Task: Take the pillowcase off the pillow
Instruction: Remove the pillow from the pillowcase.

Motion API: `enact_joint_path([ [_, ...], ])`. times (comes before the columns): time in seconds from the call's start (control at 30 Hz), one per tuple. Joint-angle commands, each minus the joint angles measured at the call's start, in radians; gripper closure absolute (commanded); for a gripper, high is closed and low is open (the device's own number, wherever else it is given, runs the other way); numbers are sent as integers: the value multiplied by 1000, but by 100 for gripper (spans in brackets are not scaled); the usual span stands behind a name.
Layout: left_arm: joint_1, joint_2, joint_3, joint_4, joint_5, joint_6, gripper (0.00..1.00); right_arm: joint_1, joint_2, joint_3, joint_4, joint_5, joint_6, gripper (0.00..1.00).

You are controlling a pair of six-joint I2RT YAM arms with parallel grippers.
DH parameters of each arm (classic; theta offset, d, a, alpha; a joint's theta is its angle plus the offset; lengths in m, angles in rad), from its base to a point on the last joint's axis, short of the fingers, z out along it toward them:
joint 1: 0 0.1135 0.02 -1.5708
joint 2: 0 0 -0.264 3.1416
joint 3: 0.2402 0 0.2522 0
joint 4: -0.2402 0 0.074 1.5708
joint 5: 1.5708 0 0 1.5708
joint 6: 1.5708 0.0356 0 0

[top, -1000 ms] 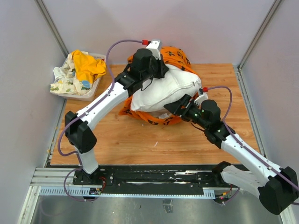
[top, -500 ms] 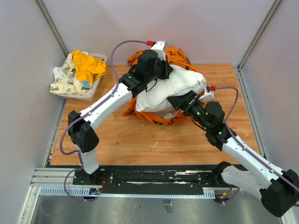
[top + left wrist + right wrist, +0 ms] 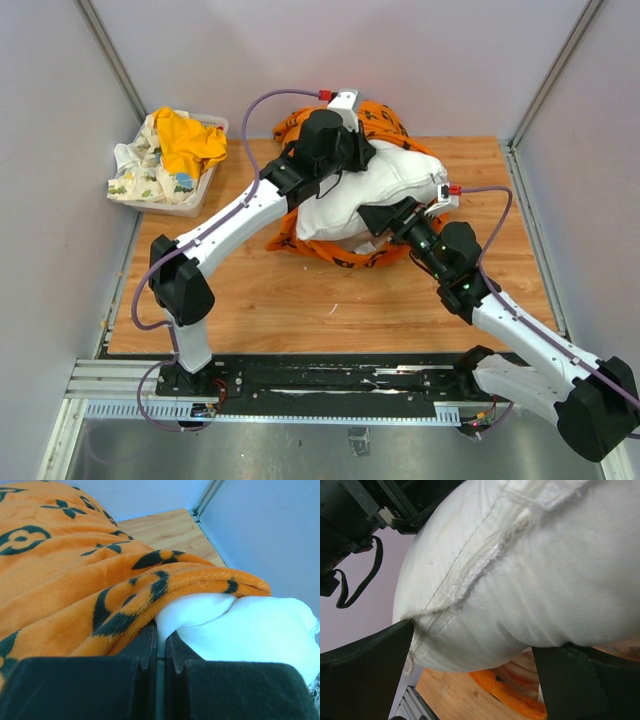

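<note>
**Pillow Is Mostly Out Of Its Orange Cover**

The big white pillow [image 3: 365, 195] sits near the far edge of the desk [image 3: 300, 300], about in the middle. Most of it is bare. The orange pillowcase [image 3: 378, 118] is bunched at the far end and also peeks out from under the near side.

So I think the pulling-off step is going on now, and it looks more than half done.

The left gripper [image 3: 161, 635] has its 2 fingers pressed almost together. The pillow's white cloth runs down into the thin gap, so it looks pinched there. The orange hem passes beside it. The right gripper [image 3: 472, 637] is spread wide, with 1 finger on each side of the pillow's near end.

Next, I think the right one must close on the pillow's near end.

The cover is soft and furry, with black flowers and stars. The pillow is puffy and smooth, with a frayed stitched seam.
</note>
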Motion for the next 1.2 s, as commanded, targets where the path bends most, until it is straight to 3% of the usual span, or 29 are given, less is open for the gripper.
enact_joint_path([
  [0.0,-11,26,6,87,7,-14,100,9,4,118,103,-103,-105,0],
  [0.13,36,53,73,70,69,-41,100,9,44,152,-25,-188,-111,0],
  [0.27,149,70,98,108,275,-181,100,9,39,-12,219,-230,-45,0],
  [0.47,175,71,158,87,250,-163,100,8,4,-81,302,-228,-31,2],
  [0.67,175,81,155,98,293,-192,100,7,-22,-54,205,-9,61,2],
  [0.87,164,69,111,108,306,-204,100,8,47,3,228,48,105,2],
  [1.17,28,-17,-62,146,100,-48,100,3,138,132,163,55,180,2],
])
